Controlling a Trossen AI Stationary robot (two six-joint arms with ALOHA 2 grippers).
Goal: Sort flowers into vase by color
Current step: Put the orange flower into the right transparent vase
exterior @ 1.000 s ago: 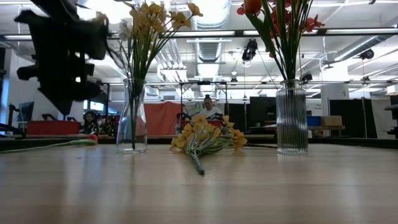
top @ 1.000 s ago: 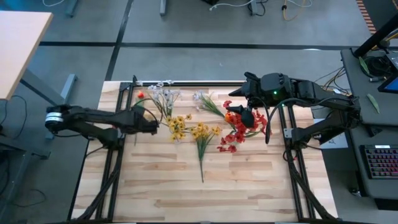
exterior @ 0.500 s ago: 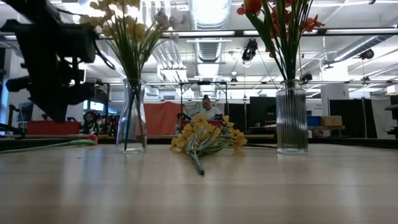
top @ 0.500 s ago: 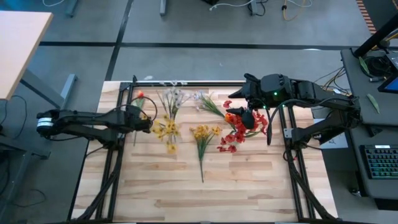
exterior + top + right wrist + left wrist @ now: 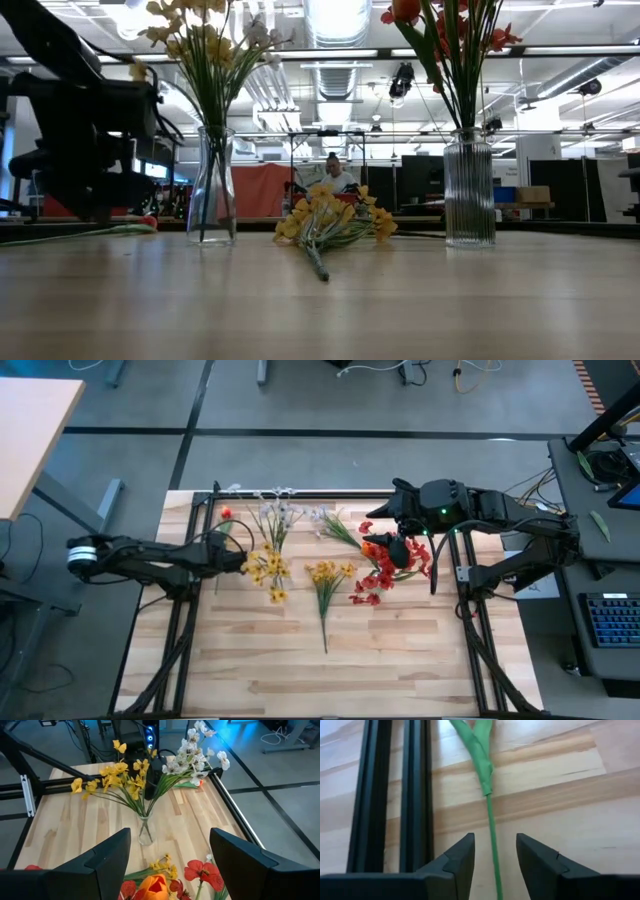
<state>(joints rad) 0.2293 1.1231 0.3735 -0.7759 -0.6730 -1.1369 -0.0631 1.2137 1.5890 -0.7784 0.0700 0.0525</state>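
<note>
On the wooden surface (image 5: 400, 650), the left end effector (image 5: 495, 857) has its fingers apart around a green stem (image 5: 490, 815), while the right end effector (image 5: 170, 855), fingers apart, hovers above the red flowers (image 5: 385, 575).

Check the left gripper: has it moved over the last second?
Yes. In the low view the left gripper has come down beside the yellow flowers in the clear vase, toward the tabletop.

Counting two glass vases here: one (image 5: 213, 185) stuffed with yellow and white sprays, the other ribbed vase (image 5: 470, 188) with red ones. One loose yellow bunch (image 5: 328, 222) on the tabletop (image 5: 320, 310), plus one single red-tipped stem (image 5: 226, 513) at the far-left corner.
</note>
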